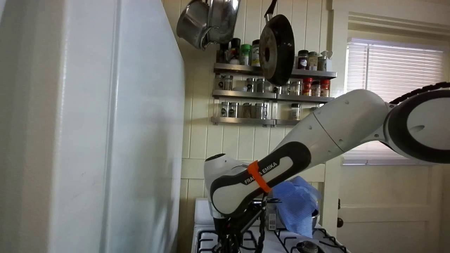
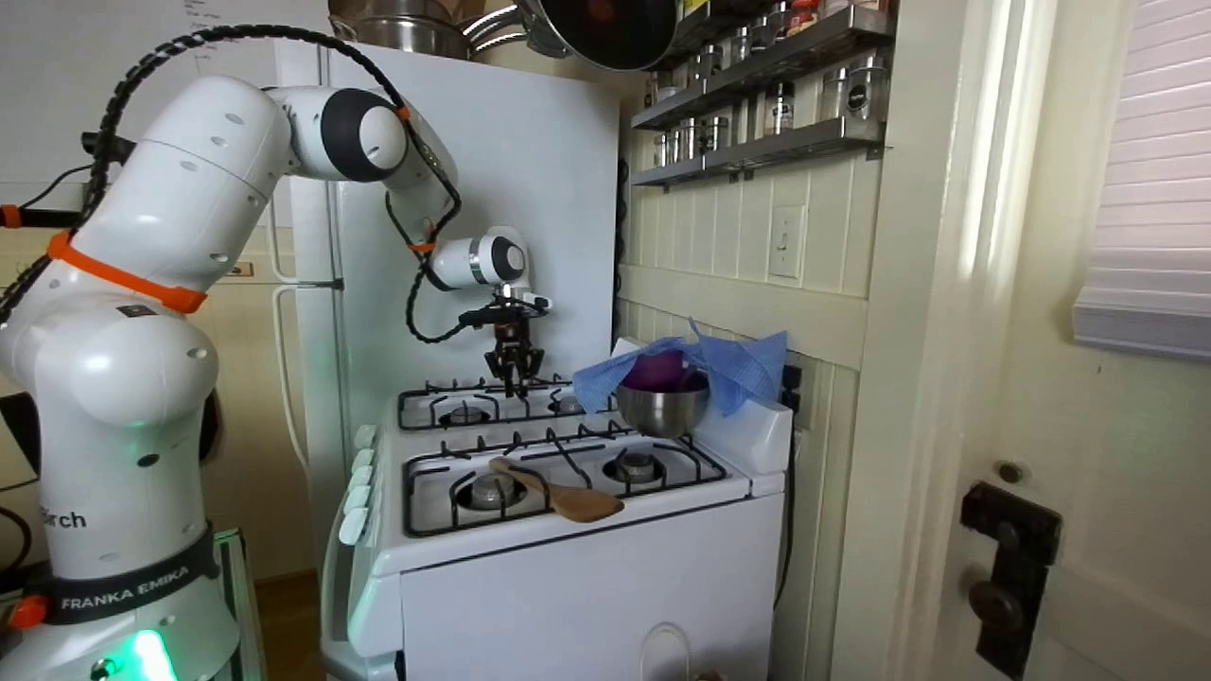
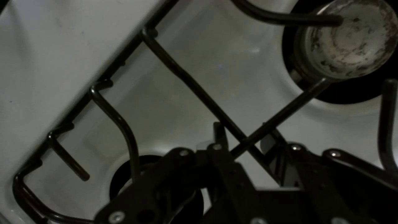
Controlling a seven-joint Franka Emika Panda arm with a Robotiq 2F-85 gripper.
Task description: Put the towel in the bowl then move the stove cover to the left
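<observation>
- Gripper (image 3: 244, 133), nearest the wrist camera: my fingers (image 3: 221, 137) stand partly apart — a moderate gap, with grate bars showing through it.
- Beneath me: the far grate (image 3: 200, 93), beside the refrigerator (image 2: 549, 161). Two of its bars cross between my fingertips as seen from the wrist; contact I cannot tell.
- Towel (image 2: 747, 369): light blue, draped over the purple bowl (image 2: 653, 372), ends spreading to both sides. How much lies inside is hidden.
- Purple bowl: sits in the steel pot (image 2: 662, 411) at the back of the stove (image 2: 587, 577), by the raised back panel (image 2: 752, 440).
- Towel (image 1: 295, 205), in an exterior view: hangs down over the pot's side — apart from my gripper.
- Wooden spoon (image 2: 582, 504): lies across the near grate (image 2: 408, 492), broad end near the stove's side edge.
- White knobs (image 2: 358, 497): in a row along the stove's front.
- My arm (image 1: 330, 123): reaches over the stove in both exterior views, gripper pointing down.
- Wall shelves (image 1: 244, 94): spice jars (image 1: 260, 110) in rows; a frying pan (image 1: 277, 51) hangs in front.
</observation>
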